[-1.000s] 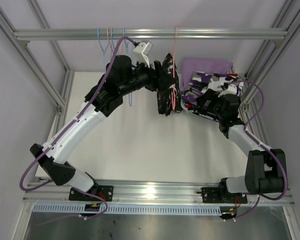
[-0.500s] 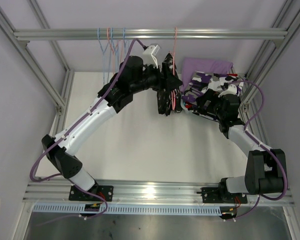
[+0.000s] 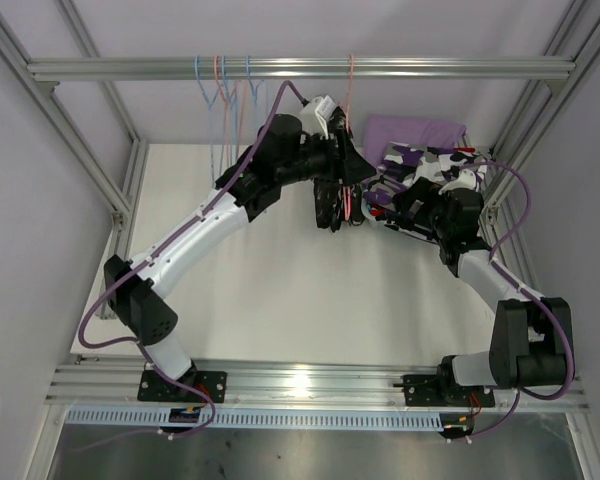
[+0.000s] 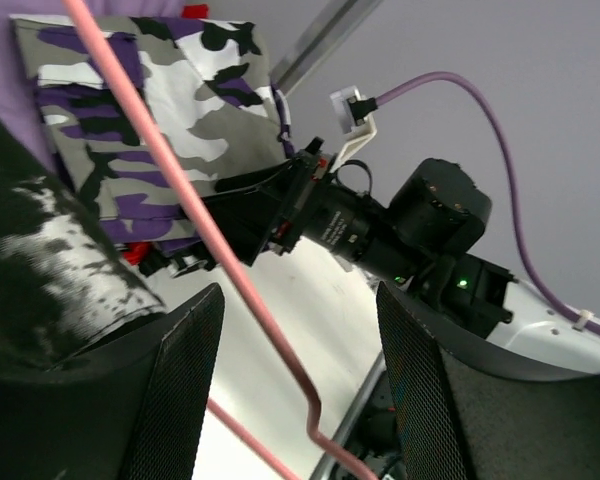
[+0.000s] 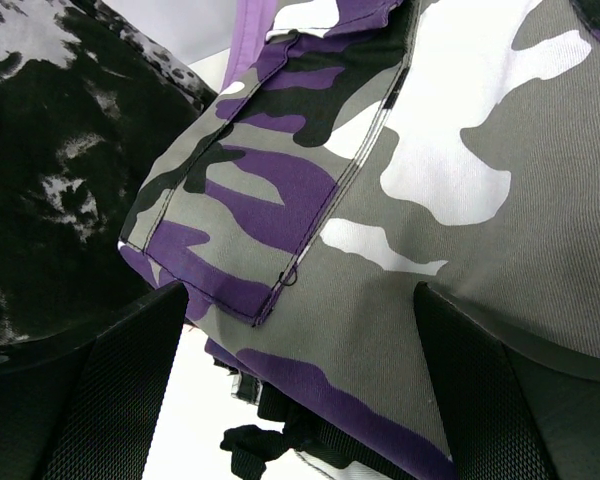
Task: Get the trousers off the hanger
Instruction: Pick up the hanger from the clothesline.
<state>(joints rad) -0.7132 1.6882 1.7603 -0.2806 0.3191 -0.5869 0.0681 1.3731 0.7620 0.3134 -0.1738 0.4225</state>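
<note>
The left gripper (image 4: 300, 330) and right gripper (image 5: 300, 350) both gape; the left seems astride the pink hanger (image 4: 230, 260), so closing may snag wire, not black trousers (image 4: 40, 250).

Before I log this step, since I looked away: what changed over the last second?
The left hand pushed rightward to the black-and-white blotched trousers, open and now astride the pink hanger. Nothing was gripped or released. Those trousers remain hung; the right hand stayed open over the purple camouflage trousers.
</note>
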